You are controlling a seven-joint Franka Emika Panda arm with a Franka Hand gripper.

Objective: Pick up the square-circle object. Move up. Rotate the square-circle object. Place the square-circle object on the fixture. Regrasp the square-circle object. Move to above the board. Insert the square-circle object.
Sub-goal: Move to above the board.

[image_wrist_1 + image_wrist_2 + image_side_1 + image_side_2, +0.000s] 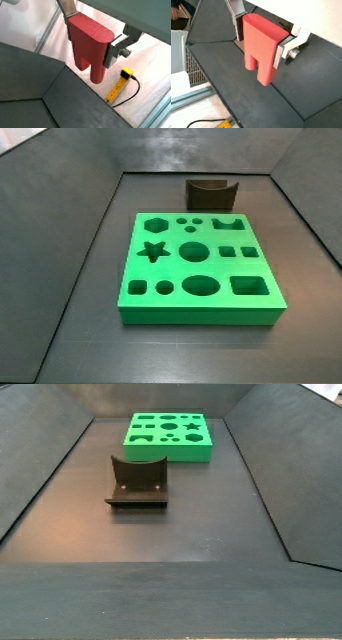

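Square-circle object (89, 45) hangs pinched between the tool's (261, 40) plates, legs pointing away from it.

Gripper (93, 37) seen in both wrist views, flat silver metal fingers (285, 49) with dark pads, a round silver screw on one finger's outer face, pale housing above, jaws closed around a red piece

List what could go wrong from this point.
1. The claw grips the square-circle object only near its top, legs hanging free, so it may tilt or slip during rotation.
2. Neither side view shows the claw, which is out of frame; only the fixture and board appear, so alignment over the fixture's dip is hard to judge.
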